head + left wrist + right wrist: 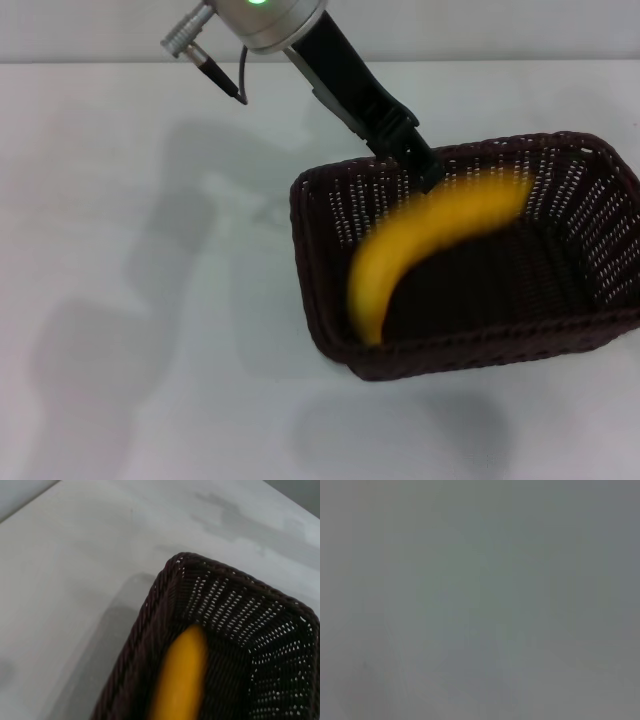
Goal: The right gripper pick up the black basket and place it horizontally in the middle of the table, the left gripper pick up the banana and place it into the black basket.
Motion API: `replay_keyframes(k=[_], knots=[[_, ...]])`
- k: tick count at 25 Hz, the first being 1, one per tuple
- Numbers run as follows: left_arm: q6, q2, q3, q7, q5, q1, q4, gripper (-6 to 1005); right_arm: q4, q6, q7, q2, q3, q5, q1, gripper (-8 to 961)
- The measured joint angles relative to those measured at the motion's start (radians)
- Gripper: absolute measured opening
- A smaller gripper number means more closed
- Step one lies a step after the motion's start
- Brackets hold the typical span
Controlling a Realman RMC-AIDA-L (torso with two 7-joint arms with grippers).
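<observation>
yellow banana (425, 240) blurred, inside dark woven black basket (330, 215) on white table (130, 250)

The one arm in the head view ends in a silver, rounded wrist housing (268, 22) with a small green light (258, 2) glowing on it. A short silver plug (188, 36) juts from the housing's side, tipped with a darker ribbed collar. A thin black cable (240, 80) loops down from that plug. Below the housing runs a long black body with a grey panel along one edge. It narrows to the left pincer (425, 165), matt black, blocky at the base and slim at the tip.
</observation>
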Motion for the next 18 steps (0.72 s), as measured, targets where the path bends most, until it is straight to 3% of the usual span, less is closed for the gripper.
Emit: replay_keyframes(k=[5,9,12,15,18], knots=[[0.027,-0.001,-0.007,0.035,-0.013,0.053,0.058,607,0.01,0.002,-0.011,0.0,0.001,0.002,-0.014,666],[0.059,-0.002,-0.009,0.091,-0.063,0.159,0.191,763,0.014,0.011,-0.042,0.0,0.001,0.004,-0.028,666],[0.123,-0.002,-0.01,0.166,-0.178,0.314,0.347,852,0.052,0.015,-0.122,-0.001,0.01,0.008,-0.037,666],[0.24,-0.001,-0.011,0.296,-0.321,0.518,0.488,884,0.118,0.019,-0.224,0.0,0.059,0.014,-0.04,667],[0.37,-0.002,-0.014,0.459,-0.482,0.72,0.545,895,0.169,0.02,-0.31,0.0,0.105,0.015,-0.05,667]])
